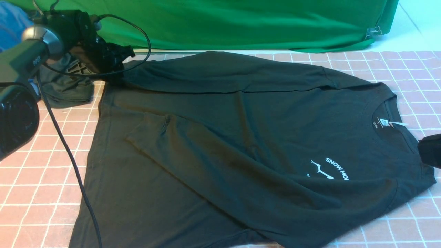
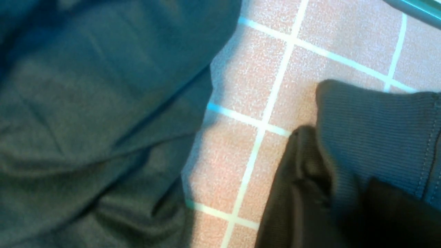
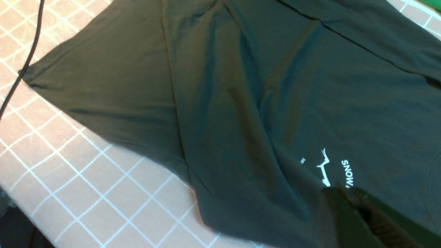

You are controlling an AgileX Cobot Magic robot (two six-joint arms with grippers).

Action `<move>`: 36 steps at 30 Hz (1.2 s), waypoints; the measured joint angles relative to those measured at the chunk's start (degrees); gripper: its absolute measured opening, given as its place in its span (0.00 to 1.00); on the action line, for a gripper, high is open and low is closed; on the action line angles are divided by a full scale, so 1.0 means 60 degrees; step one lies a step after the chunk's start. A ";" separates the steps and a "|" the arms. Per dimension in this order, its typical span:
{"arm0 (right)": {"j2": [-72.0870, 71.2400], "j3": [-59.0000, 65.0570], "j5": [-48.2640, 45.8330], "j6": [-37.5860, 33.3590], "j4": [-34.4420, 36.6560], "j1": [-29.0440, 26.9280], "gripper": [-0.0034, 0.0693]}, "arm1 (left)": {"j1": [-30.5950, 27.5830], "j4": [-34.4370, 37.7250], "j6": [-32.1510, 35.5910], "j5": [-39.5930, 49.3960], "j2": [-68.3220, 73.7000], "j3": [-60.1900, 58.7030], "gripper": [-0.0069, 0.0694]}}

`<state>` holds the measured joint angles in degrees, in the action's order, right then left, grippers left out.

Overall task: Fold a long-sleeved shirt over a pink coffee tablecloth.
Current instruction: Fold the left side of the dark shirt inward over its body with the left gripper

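The long-sleeved shirt (image 1: 241,137) lies flat on the pink coffee tablecloth (image 1: 41,193), neck and white label to the right, hem to the left. Its near sleeve is folded slantwise across the body. The far sleeve runs along the back edge to my left gripper (image 1: 119,69). In the left wrist view that gripper (image 2: 339,172) is closing on the sleeve's ribbed cuff (image 2: 375,131), which sits between the two dark fingers. My right gripper (image 3: 344,193) is shut and empty, above the white chest print (image 3: 346,172). Only its black tip (image 1: 430,150) shows at the right edge of the front view.
A smaller dark garment (image 1: 65,88) lies crumpled left of the shirt's far corner. A green cloth (image 1: 241,24) hangs along the back. A blue garment (image 1: 10,20) shows at the top left. The left arm's black cable (image 1: 69,155) trails over the shirt's hem side.
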<state>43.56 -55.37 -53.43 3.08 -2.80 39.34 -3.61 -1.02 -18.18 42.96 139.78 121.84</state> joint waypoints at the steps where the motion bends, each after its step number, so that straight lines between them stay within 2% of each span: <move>1: 0.0000 0.0000 0.0000 0.0000 0.0000 0.0000 0.10 | 0.0000 0.0000 0.0117 0.0009 -0.0020 0.0000 0.27; 3: 0.0000 0.0000 0.0000 0.0000 0.0000 0.0000 0.10 | 0.0000 -0.0009 0.0385 0.0038 -0.0109 0.0000 0.17; 4: 0.0000 0.0000 0.0000 0.0000 0.0000 0.0000 0.10 | 0.0010 -0.0034 0.0453 0.0079 -0.0159 0.0000 0.16; 13: 0.0000 0.0000 0.0000 0.0000 0.0000 0.0000 0.10 | 0.0020 -0.0323 0.0574 0.0156 -0.0315 0.0010 0.17; 18: 0.0000 0.0000 0.0000 0.0000 0.0000 0.0000 0.10 | 0.0020 -0.0374 0.0610 0.0150 -0.0319 0.0010 0.27; 23: 0.0000 0.0033 0.0000 0.0000 0.0000 0.0000 0.10 | 0.0020 -0.0435 0.0656 0.0146 -0.0319 0.0010 0.48; 27: 0.0000 0.0045 0.0000 0.0000 0.0000 0.0000 0.10 | 0.0020 -0.0442 0.0659 0.0146 -0.0319 0.0010 0.59; 31: 0.0000 0.0045 0.0000 0.0000 0.0000 0.0000 0.10 | 0.0020 -0.0371 0.0659 0.0146 -0.0319 0.0010 0.63; 36: 0.0000 0.0045 0.0000 0.0000 0.0000 0.0000 0.10 | 0.0020 -0.0014 0.0865 0.0146 -0.0319 0.0010 0.63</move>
<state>43.56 -55.10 -53.43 3.08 -2.80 39.34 -3.49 -1.10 -13.00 43.84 137.86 121.89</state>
